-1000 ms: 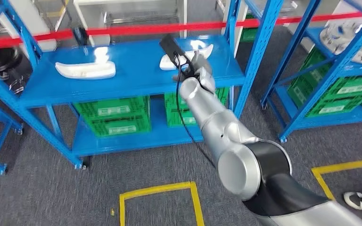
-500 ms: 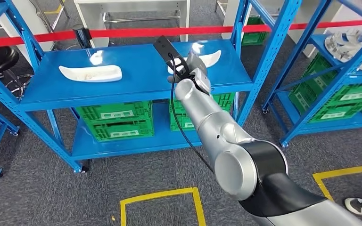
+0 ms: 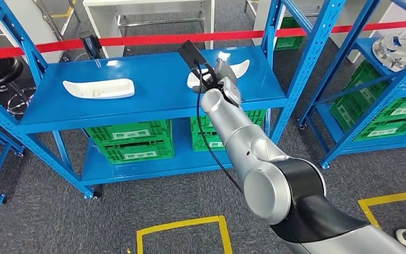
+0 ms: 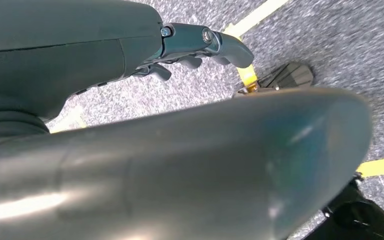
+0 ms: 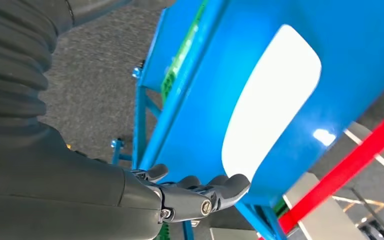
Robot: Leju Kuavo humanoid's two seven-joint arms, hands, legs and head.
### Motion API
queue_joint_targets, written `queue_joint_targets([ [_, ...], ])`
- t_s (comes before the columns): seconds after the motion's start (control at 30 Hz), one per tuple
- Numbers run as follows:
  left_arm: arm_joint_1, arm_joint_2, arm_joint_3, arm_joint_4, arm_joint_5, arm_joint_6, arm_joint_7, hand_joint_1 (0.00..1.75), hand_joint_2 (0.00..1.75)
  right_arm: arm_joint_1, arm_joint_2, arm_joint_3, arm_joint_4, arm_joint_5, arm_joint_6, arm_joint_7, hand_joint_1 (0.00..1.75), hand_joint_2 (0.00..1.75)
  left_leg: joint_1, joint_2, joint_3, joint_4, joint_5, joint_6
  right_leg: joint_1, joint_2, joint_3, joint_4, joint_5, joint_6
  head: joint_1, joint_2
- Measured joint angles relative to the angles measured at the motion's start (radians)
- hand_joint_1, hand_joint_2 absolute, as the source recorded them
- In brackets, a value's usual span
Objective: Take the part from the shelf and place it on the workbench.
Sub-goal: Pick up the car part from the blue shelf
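Right hand [image 5: 190,192] hangs at the front edge of the blue shelf [image 3: 153,100], fingers loosely spread and holding nothing; the white part [image 5: 270,105] lies on the shelf just beyond them. My left hand [image 4: 200,45] hangs toward the floor, fingers apart, empty. I judge the part a light, stiff moulded shell, glossy and likely slippery, so I'd grip across its narrow width near the middle. White labels sit on the green crates [image 3: 129,140] below, too small to read.
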Motion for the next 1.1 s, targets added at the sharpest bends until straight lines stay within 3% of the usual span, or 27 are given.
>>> queue_joint_targets([
  [0.1, 0.001, 0.001, 0.001, 0.0, -0.001, 0.0, 0.0, 0.0, 0.0, 0.007, 0.0, 0.0, 0.0, 0.004, 0.0, 0.002, 0.0, 1.75, 0.007, 0.002, -0.114, 0.187, -0.059, -0.014, -0.003, 0.001, 0.019, -0.001, -0.016, -0.007, -0.003, 0.0],
  [0.13, 0.002, 0.002, 0.002, 0.0, -0.002, 0.0, 0.0, 0.0, 0.0, 0.012, -0.001, 0.0, 0.0, 0.005, -0.001, 0.003, 0.0, 1.75, 0.008, 0.002, -0.149, 0.229, -0.059, -0.016, -0.004, 0.001, 0.025, 0.001, -0.024, -0.006, -0.003, 0.0],
  [0.17, 0.004, 0.002, 0.003, 0.0, -0.004, 0.0, 0.0, 0.0, 0.0, 0.016, -0.001, 0.0, 0.0, 0.005, -0.001, 0.005, 0.0, 1.75, 0.009, 0.002, -0.166, 0.235, -0.04, -0.017, -0.004, 0.002, 0.032, 0.003, -0.031, -0.004, -0.003, 0.0],
  [0.2, 0.005, 0.002, 0.004, 0.0, -0.006, 0.0, -0.001, 0.0, 0.0, 0.019, -0.002, 0.0, 0.0, 0.005, -0.002, 0.006, 0.0, 1.75, 0.01, 0.002, -0.163, 0.201, -0.001, -0.018, -0.006, 0.003, 0.041, 0.006, -0.04, -0.001, -0.003, 0.0],
  [0.23, 0.005, 0.003, 0.006, 0.0, -0.007, 0.0, -0.001, 0.0, 0.0, 0.02, -0.003, 0.0, 0.0, 0.005, -0.004, 0.007, 0.0, 1.75, 0.011, 0.003, -0.141, 0.135, 0.048, -0.018, -0.007, 0.003, 0.05, 0.008, -0.049, 0.002, -0.003, 0.0],
  [0.3, 0.004, 0.003, 0.007, 0.0, -0.009, 0.0, -0.003, 0.0, 0.0, 0.019, -0.005, 0.0, 0.0, 0.005, -0.008, 0.01, 0.0, 1.75, 0.01, 0.004, -0.087, 0.009, 0.108, -0.015, -0.007, 0.004, 0.063, 0.013, -0.066, 0.013, -0.005, 0.0],
  [0.37, 0.002, 0.003, 0.008, 0.0, -0.012, 0.0, -0.002, 0.0, 0.0, 0.017, -0.01, 0.0, 0.0, 0.004, -0.009, 0.013, 0.0, 1.75, 0.007, 0.004, -0.065, -0.035, 0.107, -0.004, -0.005, 0.004, 0.065, 0.014, -0.076, 0.024, -0.006, 0.0],
  [0.5, 0.001, 0.003, 0.008, -0.001, -0.019, 0.0, 0.001, 0.0, 0.0, 0.013, -0.022, 0.0, -0.002, 0.003, -0.011, 0.014, 0.0, 1.75, 0.008, 0.002, -0.052, -0.04, 0.092, 0.026, -0.007, 0.002, 0.058, 0.042, -0.102, 0.046, -0.003, 0.0],
  [0.53, 0.0, 0.003, 0.008, -0.001, -0.02, 0.0, 0.001, 0.0, 0.0, 0.012, -0.025, 0.0, -0.003, 0.003, -0.012, 0.014, 0.0, 1.75, 0.009, 0.002, -0.047, -0.041, 0.088, 0.032, -0.007, 0.002, 0.034, 0.088, -0.119, 0.05, -0.002, 0.0],
  [0.6, -0.004, 0.003, 0.008, -0.001, -0.021, 0.0, 0.002, 0.0, 0.0, 0.014, -0.032, 0.0, -0.002, 0.003, -0.011, 0.014, 0.0, 1.75, 0.007, 0.002, -0.04, -0.041, 0.078, 0.04, -0.008, 0.002, -0.052, 0.228, -0.161, 0.055, 0.0, 0.0],
  [0.63, -0.004, 0.003, 0.008, -0.001, -0.022, 0.0, 0.003, 0.0, 0.0, 0.018, -0.035, 0.0, -0.001, 0.003, -0.01, 0.015, 0.0, 1.75, 0.007, 0.001, -0.035, -0.041, 0.073, 0.041, -0.008, 0.002, -0.096, 0.287, -0.169, 0.055, 0.0, 0.0],
  [0.67, -0.003, 0.003, 0.008, -0.001, -0.024, 0.0, 0.005, 0.0, 0.0, 0.024, -0.038, 0.0, 0.0, 0.003, -0.009, 0.016, 0.0, 1.75, 0.005, -0.001, -0.029, -0.04, 0.067, 0.042, -0.008, 0.002, -0.124, 0.312, -0.159, 0.053, 0.0, 0.0],
  [0.7, -0.003, 0.004, 0.008, -0.001, -0.025, 0.0, 0.006, 0.0, 0.0, 0.028, -0.041, 0.0, 0.0, 0.003, -0.009, 0.018, 0.0, 1.75, 0.004, -0.003, -0.021, -0.04, 0.06, 0.041, -0.007, 0.002, -0.129, 0.293, -0.127, 0.05, 0.001, 0.0],
  [0.77, -0.002, 0.004, 0.008, -0.001, -0.026, 0.0, 0.009, 0.0, 0.0, 0.028, -0.047, 0.0, 0.0, 0.004, -0.008, 0.024, 0.0, 1.75, 0.001, -0.005, -0.003, -0.04, 0.047, 0.039, -0.003, 0.001, -0.09, 0.159, -0.031, 0.036, 0.001, 0.0],
  [0.83, -0.005, 0.003, 0.008, -0.002, -0.027, 0.0, 0.011, 0.0, 0.0, 0.025, -0.05, 0.0, 0.0, 0.004, -0.008, 0.031, 0.0, 1.75, -0.002, -0.006, 0.01, -0.04, 0.034, 0.031, 0.004, 0.0, -0.042, 0.043, 0.015, 0.024, -0.001, 0.0],
  [0.9, -0.009, 0.002, 0.008, -0.002, -0.027, 0.0, 0.013, 0.0, 0.0, 0.025, -0.052, 0.0, 0.0, 0.003, -0.008, 0.035, 0.0, 1.75, -0.003, -0.005, 0.015, -0.044, 0.027, 0.019, 0.011, 0.001, -0.025, 0.016, 0.006, 0.017, -0.003, 0.0],
  [1.0, -0.011, 0.003, 0.009, -0.003, -0.028, 0.0, 0.013, 0.0, 0.0, 0.027, -0.058, 0.0, -0.001, -0.003, -0.012, 0.038, 0.0, 1.75, -0.003, -0.002, 0.015, -0.028, 0.011, 0.003, 0.003, 0.003, -0.005, 0.002, -0.001, 0.006, -0.003, 0.0],
  [1.03, -0.012, 0.003, 0.009, -0.003, -0.028, 0.0, 0.013, 0.0, 0.0, 0.027, -0.06, 0.0, -0.001, -0.006, -0.014, 0.038, 0.0, 1.75, -0.002, -0.001, -0.003, 0.009, -0.004, -0.003, -0.001, 0.003, 0.005, -0.003, -0.003, 0.002, -0.005, 0.0],
  [1.1, -0.013, 0.004, 0.01, -0.003, -0.029, 0.0, 0.012, 0.0, 0.0, 0.035, -0.061, 0.0, -0.001, -0.012, -0.017, 0.035, 0.0, 1.75, 0.003, 0.001, -0.08, 0.14, -0.046, -0.012, -0.004, 0.002, 0.02, -0.005, -0.014, -0.005, -0.008, 0.0],
])
